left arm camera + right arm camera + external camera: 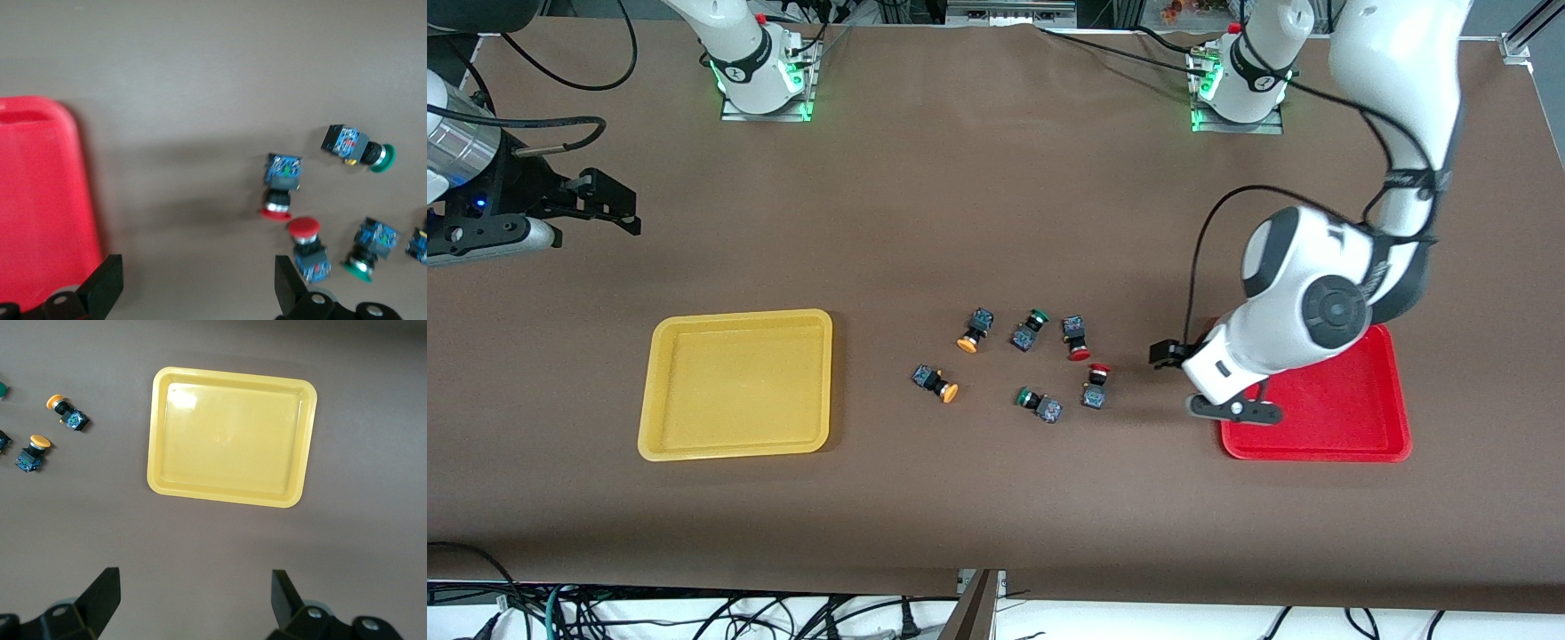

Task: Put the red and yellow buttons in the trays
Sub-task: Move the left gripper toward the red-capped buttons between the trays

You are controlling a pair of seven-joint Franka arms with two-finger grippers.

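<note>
The right gripper (609,209) is hanging up in the air over bare tabletop at the right arm's end, well apart from everything, with its fingers spread wide and nothing between them; its own wrist view is looking down on the yellow tray (232,437) from above.

The yellow tray (735,383) is lying flat and empty on the brown table (996,160), toward the right arm's end.

Next comes the cluster of switches in the middle of the table, all tipped on their sides. One yellow button (935,382) is lying nearest the yellow tray, with a second yellow button (975,330) a little farther from the front camera. Beside that one is a green button (1030,329), and another green button (1039,404) is lying nearer the front camera. The two red buttons are sitting toward the left arm's end of the cluster: one red button (1075,337) farther back in line with the first green one, the other red button (1096,385) just nearer the camera. None are touching each other.

The left gripper (1218,378) is hovering well up over the edge of the red tray (1352,418) that faces the cluster, its fingers released wide and gripping nothing. The red tray is lying empty at the left arm's end of the table.
</note>
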